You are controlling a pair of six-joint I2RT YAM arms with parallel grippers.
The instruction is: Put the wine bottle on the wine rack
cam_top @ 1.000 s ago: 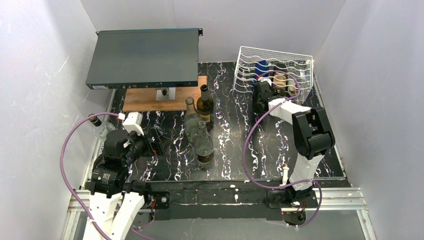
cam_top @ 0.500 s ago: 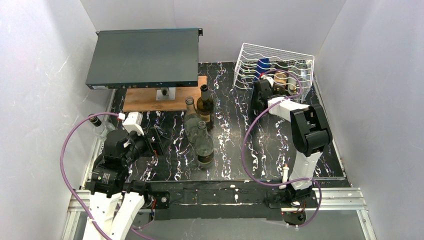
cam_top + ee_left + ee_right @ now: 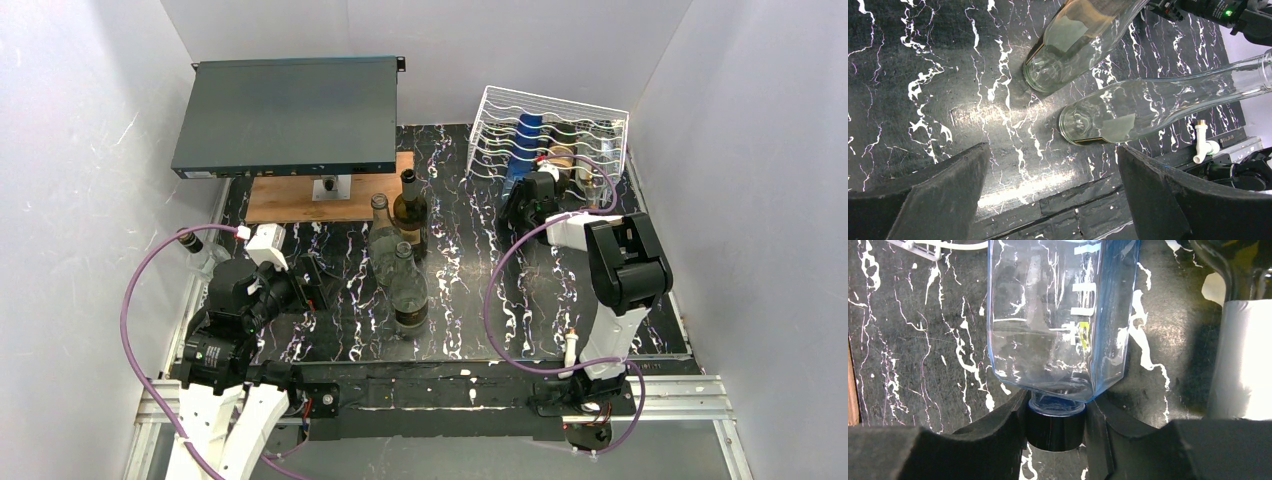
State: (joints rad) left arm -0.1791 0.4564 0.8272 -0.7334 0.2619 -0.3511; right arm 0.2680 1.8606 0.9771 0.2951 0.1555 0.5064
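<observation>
The wine bottle (image 3: 1063, 315) is a clear blue, square-sided bottle with a black cap (image 3: 1055, 426). My right gripper (image 3: 1055, 427) is shut on that cap, a finger on each side. From above, the blue bottle (image 3: 525, 138) lies lengthwise with its far end among the wires of the white wine rack (image 3: 600, 106) at the back right. The right gripper (image 3: 522, 182) is at the rack's near side. My left gripper (image 3: 312, 285) hangs open over the table's left part, and its jaws (image 3: 1050, 165) hold nothing.
A dark bottle with a pale label (image 3: 562, 152) lies in the rack beside the blue one, and shows again (image 3: 1243, 355). Three upright bottles stand mid-table: a dark one (image 3: 410, 210) and two clear ones (image 3: 382, 238) (image 3: 408, 292). A dark flat metal box (image 3: 285, 115) is held above a wooden board (image 3: 300, 205) by a metal stand.
My right gripper has shifted slightly to the right at the rack's near side, and the blue bottle has swung with it. The left arm has not moved.
</observation>
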